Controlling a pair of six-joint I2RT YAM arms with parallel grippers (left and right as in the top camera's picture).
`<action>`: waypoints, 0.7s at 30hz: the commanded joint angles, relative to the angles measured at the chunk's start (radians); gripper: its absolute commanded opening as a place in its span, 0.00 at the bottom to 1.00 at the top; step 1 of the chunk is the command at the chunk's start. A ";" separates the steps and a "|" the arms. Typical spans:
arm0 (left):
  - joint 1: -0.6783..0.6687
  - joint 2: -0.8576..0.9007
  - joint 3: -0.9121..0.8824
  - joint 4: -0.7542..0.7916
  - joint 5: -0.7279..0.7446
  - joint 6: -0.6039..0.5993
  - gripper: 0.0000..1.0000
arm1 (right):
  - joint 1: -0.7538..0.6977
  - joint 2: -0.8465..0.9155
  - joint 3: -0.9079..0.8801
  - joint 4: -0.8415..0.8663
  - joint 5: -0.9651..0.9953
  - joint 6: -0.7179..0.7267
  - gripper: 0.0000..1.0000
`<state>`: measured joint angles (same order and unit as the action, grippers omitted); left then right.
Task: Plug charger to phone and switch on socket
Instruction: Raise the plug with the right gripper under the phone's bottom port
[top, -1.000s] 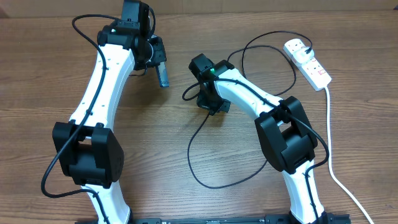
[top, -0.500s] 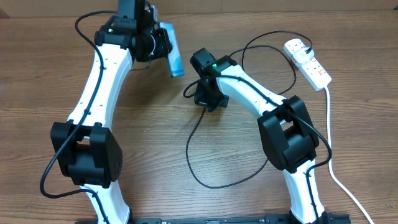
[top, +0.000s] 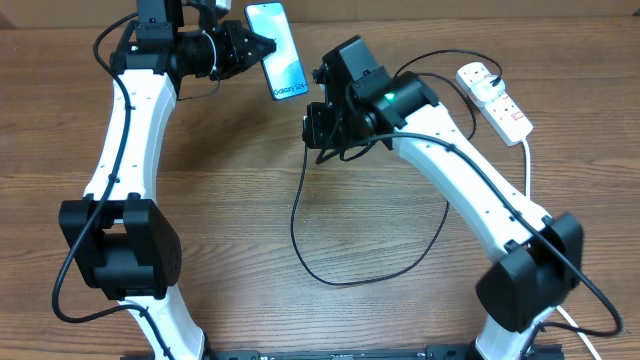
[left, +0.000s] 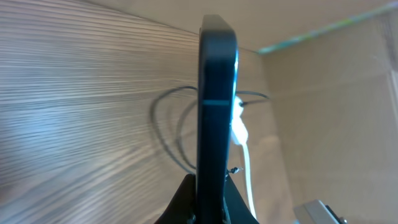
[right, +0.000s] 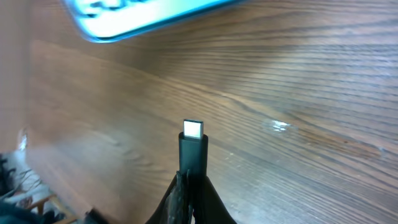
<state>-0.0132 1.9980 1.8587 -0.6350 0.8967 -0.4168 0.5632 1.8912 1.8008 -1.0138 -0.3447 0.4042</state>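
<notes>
Phone (top: 277, 50) first: it sits at the upper centre of the overhead view, screen lit blue-cyan, and looks lifted clear of the table (top: 230, 200). The left gripper (top: 252, 47) is clamped on its left edge. Its long axis runs down the frame, leaning slightly right, so the white "Galaxy" end is the lower one — the end nearest the other arm.

Just below and right of that end is the right gripper (right: 191, 193), pinched tight on the charger (top: 293, 225) right behind its plug tip (right: 193, 130). In the right wrist view the tip points straight up the frame, while the phone crosses the upper left corner. So the phone lies ahead of the tip and off to the left, apart from it. I would say the tip has to shift left and line up with the phone's long axis before it goes in. The port itself I cannot make out.

The black cable drops away into one big loop across the lower middle of the overhead view, then climbs to the socket (top: 497, 100) at the upper right, where its white wall plug (top: 476, 74) sits. The right arm is plainly the nearer one to that strip.

By my count: one phone, one charger, one socket with one thick white cord (top: 530, 230), two arms. The red switches are too small to count.
</notes>
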 joint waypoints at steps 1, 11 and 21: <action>-0.006 -0.013 0.018 0.045 0.197 -0.035 0.04 | 0.008 -0.032 0.021 0.002 -0.058 -0.070 0.04; -0.006 -0.012 0.018 0.060 0.258 -0.063 0.04 | 0.028 -0.040 0.021 0.010 0.007 -0.077 0.04; -0.006 -0.012 0.018 0.010 0.277 -0.062 0.04 | 0.027 -0.109 0.021 0.005 0.085 -0.126 0.04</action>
<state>-0.0132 1.9980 1.8587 -0.6247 1.1076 -0.4717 0.5896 1.8492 1.8008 -1.0138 -0.3103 0.3023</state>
